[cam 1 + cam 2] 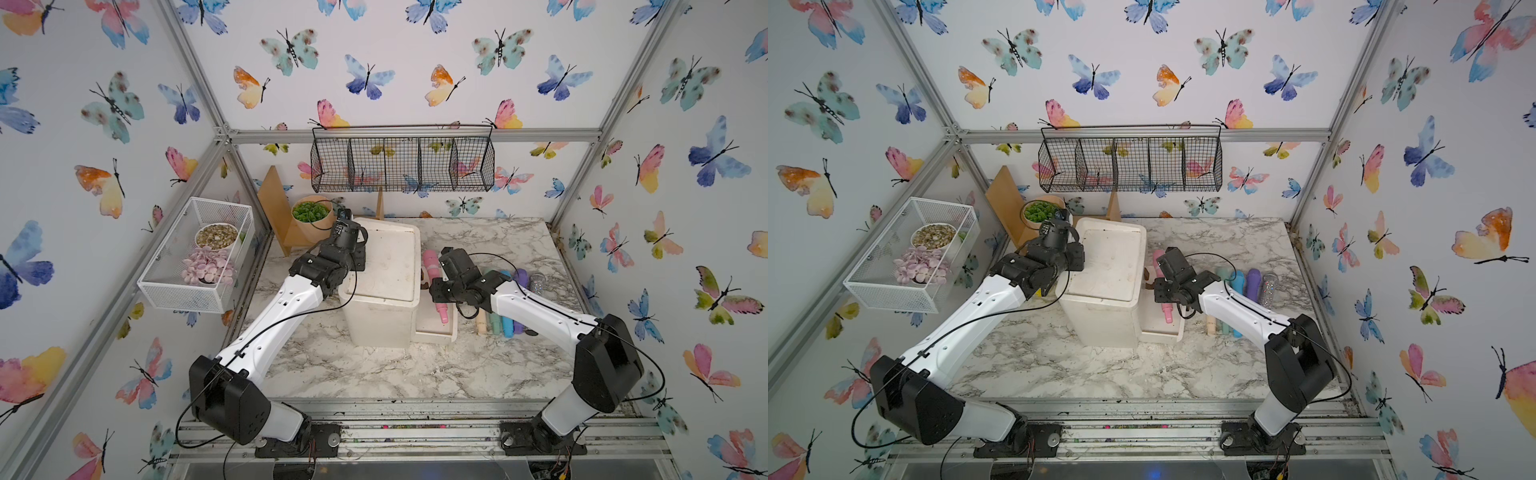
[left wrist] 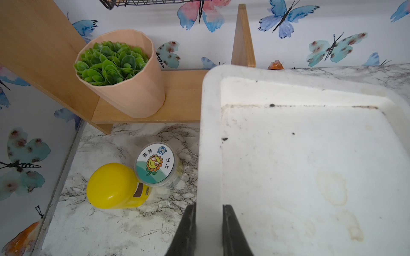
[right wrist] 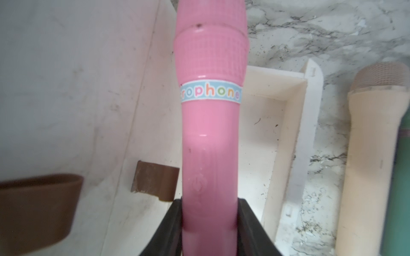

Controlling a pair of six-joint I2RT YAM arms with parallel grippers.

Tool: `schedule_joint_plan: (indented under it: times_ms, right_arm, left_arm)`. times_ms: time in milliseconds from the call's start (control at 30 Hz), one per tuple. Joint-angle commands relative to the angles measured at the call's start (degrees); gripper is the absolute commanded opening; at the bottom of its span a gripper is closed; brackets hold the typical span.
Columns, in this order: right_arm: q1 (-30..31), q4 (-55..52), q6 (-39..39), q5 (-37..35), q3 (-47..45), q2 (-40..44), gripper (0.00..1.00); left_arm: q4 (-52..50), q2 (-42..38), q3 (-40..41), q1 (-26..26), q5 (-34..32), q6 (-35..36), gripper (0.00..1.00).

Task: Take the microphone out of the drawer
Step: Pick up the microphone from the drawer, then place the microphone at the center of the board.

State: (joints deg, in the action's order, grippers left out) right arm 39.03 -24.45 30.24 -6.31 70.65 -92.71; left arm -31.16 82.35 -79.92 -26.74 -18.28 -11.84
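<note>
The pink microphone (image 3: 209,122) is seen clasped by its handle in the right gripper (image 3: 209,205), whose jaws are pressed against both sides of it. It is held lengthwise over the open drawer (image 3: 295,95), which is pulled out at the base of the white drawer unit (image 1: 386,266) on the side toward the right arm. Whether the microphone is clear of the drawer floor cannot be told. The raised rim of the unit's top is pinched by the left gripper (image 2: 209,212), with one finger set on each side. A brown block (image 3: 155,179) is shown on the face of the drawer unit beside the handle. Just beside the drawer, a cream microphone (image 3: 372,144) is laid on the marble worktop (image 1: 415,374), heading a row of coloured microphones (image 1: 1252,284).
</note>
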Motion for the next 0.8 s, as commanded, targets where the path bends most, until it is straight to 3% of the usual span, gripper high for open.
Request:
schedule_joint_plan:
  times_ms: [0,300,767]
  right_arm:
    - [-0.3,-0.9,-1.9,-6.7,0.1,2.6,0.16]
    - [-3.3,-5.5,-6.7,-15.4,0.8,4.0,0.16]
    - [-25.9,-4.1,-16.7,-8.9,-5.3,7.7,0.14]
  left_arm:
    - [-0.9,1.8,2.6,-0.5,-1.5,0.0,0.00]
    - [-1.3,1.8,2.4,-0.5,-1.3,-0.1,0.00]
    - [-1.5,1.7,2.3,-0.5,-1.6,-0.1,0.00]
